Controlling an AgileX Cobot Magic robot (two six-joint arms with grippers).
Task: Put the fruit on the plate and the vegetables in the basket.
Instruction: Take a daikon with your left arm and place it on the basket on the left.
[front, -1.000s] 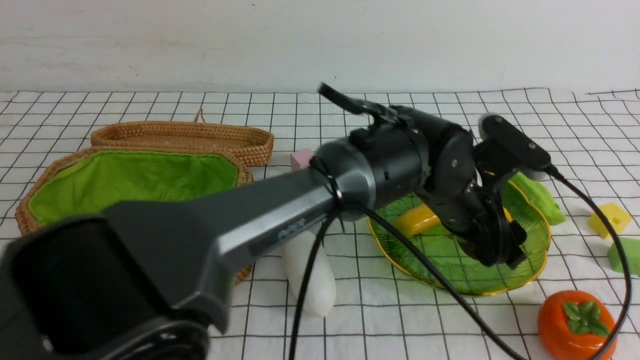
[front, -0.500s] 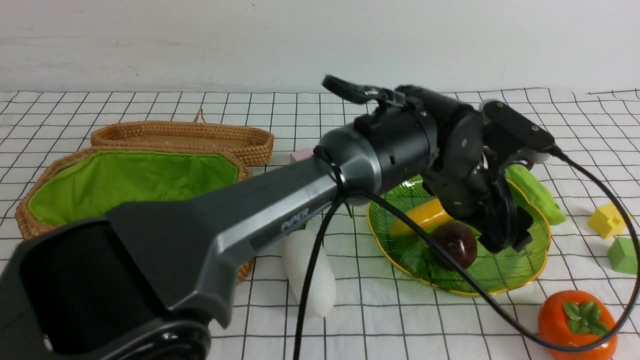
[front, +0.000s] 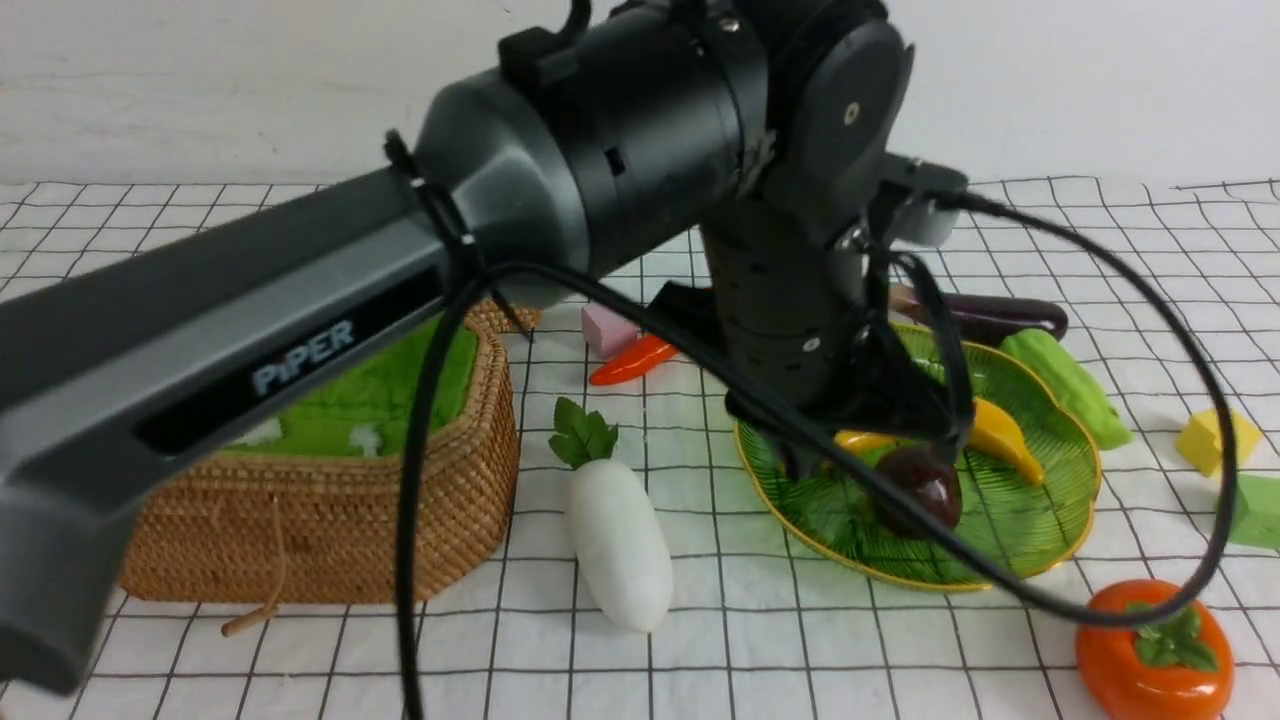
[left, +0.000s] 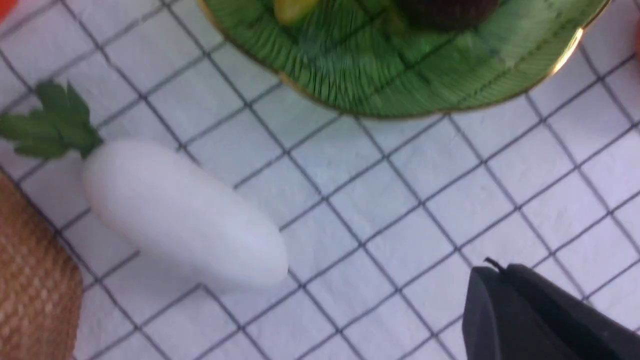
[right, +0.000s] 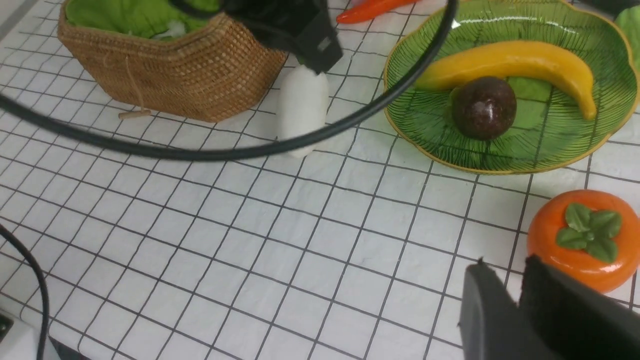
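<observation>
Now that the left gripper (left: 500, 295) has risen with its jaws clenched on nothing, the mangosteen (front: 928, 482) lies apart from it on the plate (front: 1050, 520), just beside the banana (front: 1000, 435), where a second ago only the banana showed there. The left arm (front: 200, 330) bears the word "PIPER". The persimmon (right: 582, 240) sits near the right gripper (right: 515, 272), whose fingers (right: 487, 310) stand close together; whether fully closed, I cannot tell.

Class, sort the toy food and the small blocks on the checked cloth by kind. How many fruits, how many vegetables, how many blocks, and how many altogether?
Fruit: 3 (banana, mangosteen, persimmon)
Vegetables: 4 (radish, carrot, cucumber, eggplant)
Blocks: 3 (pink block, yellow block, green block)
Total: 10
</observation>
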